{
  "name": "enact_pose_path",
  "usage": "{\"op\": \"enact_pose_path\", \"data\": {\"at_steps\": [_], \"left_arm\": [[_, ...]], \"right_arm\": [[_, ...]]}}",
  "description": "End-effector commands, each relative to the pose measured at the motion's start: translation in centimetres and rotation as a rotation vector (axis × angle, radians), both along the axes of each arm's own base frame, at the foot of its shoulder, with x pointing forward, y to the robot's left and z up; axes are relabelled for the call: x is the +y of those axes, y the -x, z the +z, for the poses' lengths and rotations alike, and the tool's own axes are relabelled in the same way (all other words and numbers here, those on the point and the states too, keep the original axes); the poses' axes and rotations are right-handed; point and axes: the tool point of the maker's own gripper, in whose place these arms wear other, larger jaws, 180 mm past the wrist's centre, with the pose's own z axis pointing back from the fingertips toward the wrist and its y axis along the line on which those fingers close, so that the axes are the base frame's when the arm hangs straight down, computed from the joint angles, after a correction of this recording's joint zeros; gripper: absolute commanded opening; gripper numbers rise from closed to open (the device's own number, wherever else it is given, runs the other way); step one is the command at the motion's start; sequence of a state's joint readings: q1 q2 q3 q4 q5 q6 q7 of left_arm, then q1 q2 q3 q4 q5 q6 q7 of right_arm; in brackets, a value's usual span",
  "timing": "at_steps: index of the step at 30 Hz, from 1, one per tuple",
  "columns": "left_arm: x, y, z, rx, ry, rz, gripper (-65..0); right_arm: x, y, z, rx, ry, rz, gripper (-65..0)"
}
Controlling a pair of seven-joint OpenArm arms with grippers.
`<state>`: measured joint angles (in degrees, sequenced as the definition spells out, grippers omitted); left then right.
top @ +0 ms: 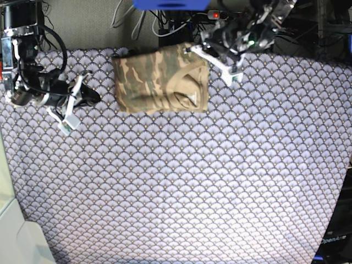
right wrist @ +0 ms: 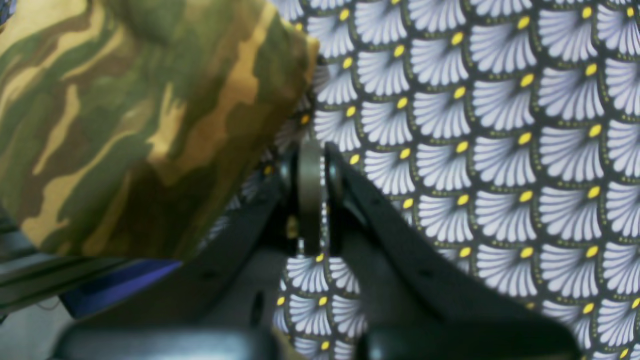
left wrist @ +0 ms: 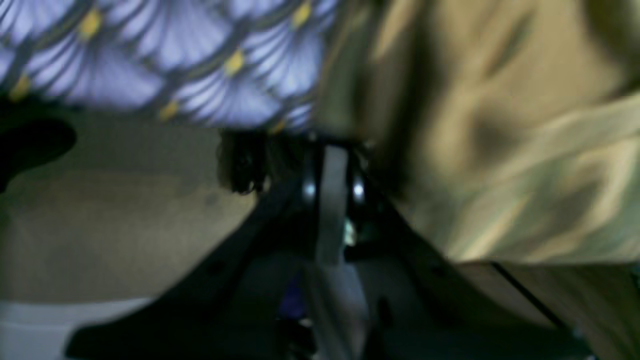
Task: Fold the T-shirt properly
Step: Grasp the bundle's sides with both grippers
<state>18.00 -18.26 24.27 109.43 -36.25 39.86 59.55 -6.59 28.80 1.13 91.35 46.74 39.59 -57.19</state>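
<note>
The camouflage T-shirt [top: 162, 80] lies folded into a rough rectangle near the far edge of the patterned tablecloth [top: 181, 176]. My left gripper [top: 204, 50] is at the shirt's far right corner. In the blurred left wrist view its jaws [left wrist: 332, 150] look shut, with the shirt [left wrist: 500, 140] just to their right. My right gripper [top: 94, 97] is raised above the cloth a short way left of the shirt. In the right wrist view it [right wrist: 311, 150] is shut and empty, with the shirt's edge [right wrist: 150, 115] close on its left.
The table's far edge runs just behind the shirt, with cables and a blue object [top: 170, 4] beyond it. Floor [left wrist: 100, 225] shows below that edge in the left wrist view. A white box [top: 27, 242] stands at the near left corner.
</note>
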Motion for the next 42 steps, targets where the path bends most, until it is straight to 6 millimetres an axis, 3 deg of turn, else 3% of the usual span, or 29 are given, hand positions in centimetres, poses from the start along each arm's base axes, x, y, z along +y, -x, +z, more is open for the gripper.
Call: {"op": "enact_pose_path", "data": {"at_steps": [1, 5, 12, 21, 25, 31, 35, 42], "left_arm": [[-0.4, 0.2, 0.2, 0.008, 0.014, -0.006, -63.8], [-1.0, -0.7, -0.2, 0.005, 0.018, -0.007, -63.8], [-0.1, -2.4, -1.1, -0.003, -0.019, 0.011, -63.8], [-0.8, -4.8, 0.7, -0.069, 0.012, 0.007, -63.8], [-1.4, -5.2, 1.9, -0.103, 0.036, 0.0, -63.8], [-1.0, -5.5, 1.7, -0.11, 0.02, 0.006, -63.8], [-1.0, -6.4, 2.1, -0.132, 0.019, 0.006, -63.8], [0.8, -7.4, 0.1, -0.088, -0.031, 0.06, -63.8]], "right_arm": [[0.0, -0.3, 0.7, -0.026, -0.017, 0.002, -65.0], [0.7, 0.4, 0.3, -0.009, -0.035, 0.004, -65.0], [2.2, 2.8, -1.1, 0.049, -0.071, 0.004, -65.0], [5.3, 5.2, -2.4, 0.112, -0.104, 0.085, -65.0], [5.6, 5.4, -2.5, 0.117, -0.106, 0.094, -65.0], [5.6, 5.4, -2.4, 0.116, -0.106, 0.096, -65.0], [6.8, 6.2, -2.7, 0.135, -0.116, 0.135, -65.0], [9.9, 8.1, -3.1, 0.162, -0.169, 0.206, -65.0]]}}
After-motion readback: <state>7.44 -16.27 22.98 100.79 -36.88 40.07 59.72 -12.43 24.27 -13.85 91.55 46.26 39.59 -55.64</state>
